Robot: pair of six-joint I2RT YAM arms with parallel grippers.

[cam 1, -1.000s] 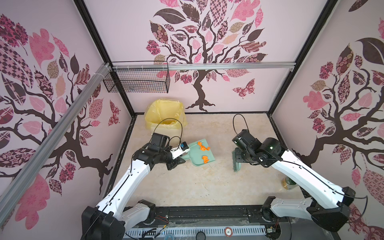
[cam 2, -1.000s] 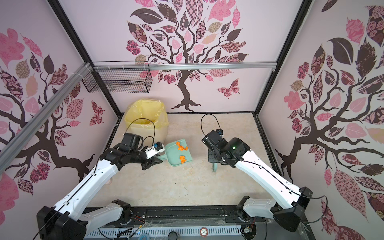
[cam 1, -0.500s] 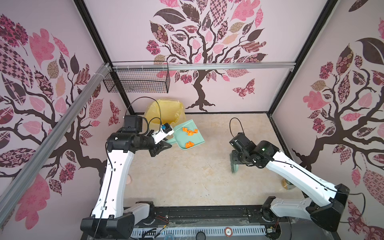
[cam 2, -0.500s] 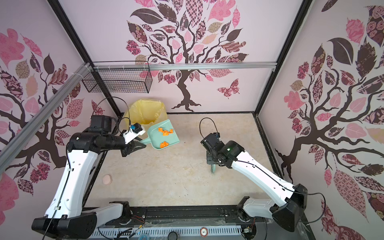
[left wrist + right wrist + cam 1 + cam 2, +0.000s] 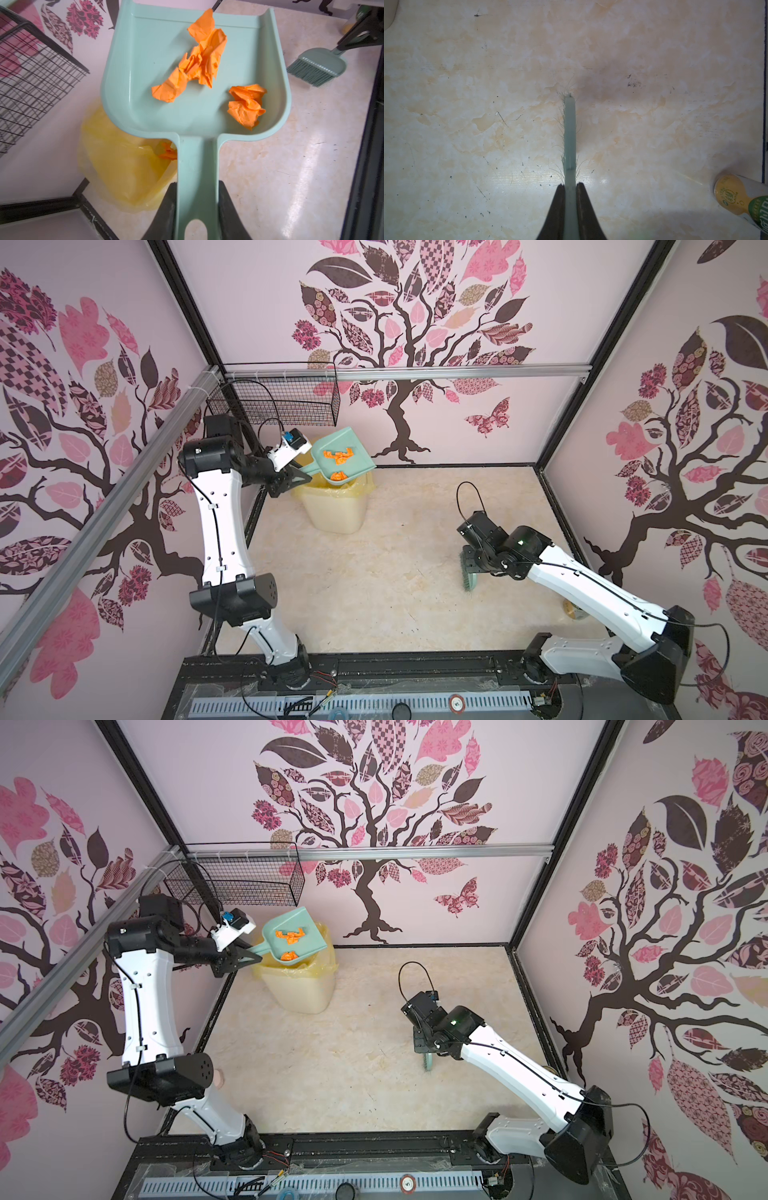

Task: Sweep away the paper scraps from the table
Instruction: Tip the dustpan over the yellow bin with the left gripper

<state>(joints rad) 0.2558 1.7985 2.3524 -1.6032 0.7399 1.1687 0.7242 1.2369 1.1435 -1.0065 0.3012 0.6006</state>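
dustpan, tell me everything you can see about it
The dustpan is pale teal smooth plastic, a shallow scoop with raised side walls, an open front lip and a flat handle with a hanging hole. The left gripper clamps that handle between its fingers, holding it in the air partly over the yellow-lined bin. Crumpled orange paper scraps lie inside it.

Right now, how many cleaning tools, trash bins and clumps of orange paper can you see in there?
Cleaning tools: 2 (dustpan, brush)
Trash bin: 1
Orange paper clumps: 3 (two in the dustpan, the larger maybe several pieces; one in the bin)
Total: 6
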